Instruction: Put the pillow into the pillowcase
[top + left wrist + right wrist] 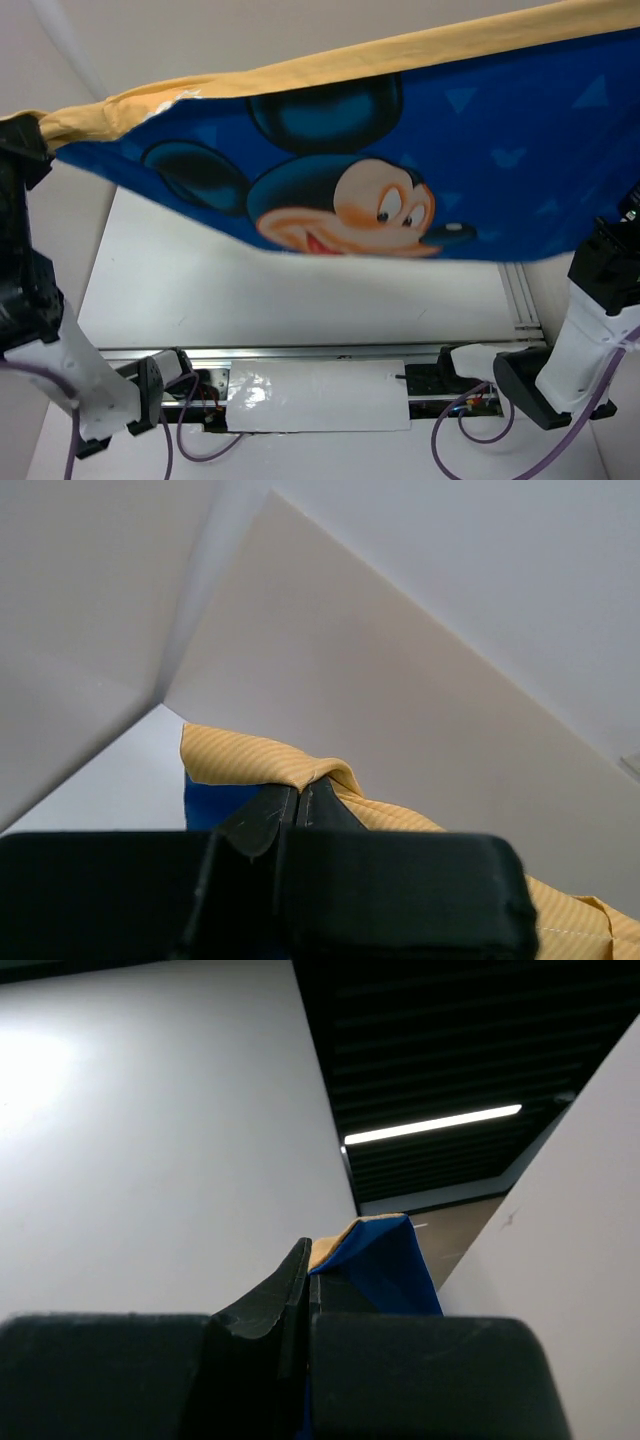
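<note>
The pillowcase is held up in the air above the table and is stretched across the top view from about 9 o'clock to about 2 o'clock; its blue side with the Mickey Mouse face is turned toward the camera, and its orange-yellow side is seen as a band along the upper edge; the lower edge is seen to sag in a curve toward 6 o'clock, well clear of the table surface. The left gripper is closed tight on the orange-yellow fabric; in the left wrist view the cloth is bunched in a fold over the two fingertips, with a patch of blue showing at about 8 o'clock of the tips; in the top view this grip is placed at the 9 o'clock end of the case. The right gripper is likewise closed, with no gap between its fingers; a corner of the case, blue outside with a sliver of orange-yellow, is pinched at the tips and sticks up toward 1 o'clock; the right arm is seen at about 4 o'clock of the top view, rising in front of the blue cloth.
</note>
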Robot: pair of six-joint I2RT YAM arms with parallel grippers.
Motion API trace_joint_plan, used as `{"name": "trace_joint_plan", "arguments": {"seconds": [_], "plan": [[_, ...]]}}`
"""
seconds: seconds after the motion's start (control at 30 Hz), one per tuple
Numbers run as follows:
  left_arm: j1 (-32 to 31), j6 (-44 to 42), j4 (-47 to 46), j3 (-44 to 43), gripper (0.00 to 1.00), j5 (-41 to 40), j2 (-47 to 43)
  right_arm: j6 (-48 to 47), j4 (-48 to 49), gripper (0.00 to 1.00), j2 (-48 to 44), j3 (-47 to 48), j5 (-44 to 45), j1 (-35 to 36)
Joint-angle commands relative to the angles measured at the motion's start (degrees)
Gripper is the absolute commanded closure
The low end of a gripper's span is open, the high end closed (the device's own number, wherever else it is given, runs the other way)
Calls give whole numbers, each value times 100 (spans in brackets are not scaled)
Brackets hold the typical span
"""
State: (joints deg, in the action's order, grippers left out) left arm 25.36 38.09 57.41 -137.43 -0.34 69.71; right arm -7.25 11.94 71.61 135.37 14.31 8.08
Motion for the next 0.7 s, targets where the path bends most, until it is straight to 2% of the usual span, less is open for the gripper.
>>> {"name": "trace_joint_plan", "arguments": {"seconds": [0.0,0.1,0.13,0.23,0.27,0.3,0.33,0.37,0.43,0.47,0.53,0.57,0.6,0.63,0.67], "plan": [[188,-442,-186,137,100,-1152,-54,-594,924,100,-34,200,898,71],[188,-442,-186,540,100,-916,112,-857,757,100,28,-202,1380,202],[188,-364,-282,968,100,-689,174,-988,704,100,28,-474,1730,264],[188,-294,-598,1873,100,-381,516,-1060,1011,100,-103,-2107,2442,467],[188,-293,-825,2121,100,-284,604,-1060,1090,100,-104,-3060,2532,467],[188,-293,-984,2393,100,-178,675,-1007,1265,100,-165,-3530,2612,467],[188,-293,-1177,3014,100,-81,736,-746,1345,100,-165,-3979,2873,467],[188,-293,-1414,3350,100,155,824,-561,1433,100,-165,-4845,2963,397],[110,-354,-2011,4210,100,262,930,209,1582,100,-165,-5658,3113,265],[39,-354,-2197,4467,100,262,1052,502,1583,100,-113,-6315,3113,117],[-137,-512,-2663,5012,97,105,1263,1221,1513,97,202,-6881,2834,-129],[-189,-652,-2786,5085,92,261,1656,1339,1513,93,613,-6884,2710,-218],[-190,-784,-2848,5085,66,410,1921,1453,1452,73,887,-6884,2709,-271],[-242,-933,-2745,4781,48,481,2532,1611,1294,55,1185,-6544,2709,-393],[-243,-935,-2587,4525,32,482,2538,1708,962,37,1501,-6202,2709,-395]]}}
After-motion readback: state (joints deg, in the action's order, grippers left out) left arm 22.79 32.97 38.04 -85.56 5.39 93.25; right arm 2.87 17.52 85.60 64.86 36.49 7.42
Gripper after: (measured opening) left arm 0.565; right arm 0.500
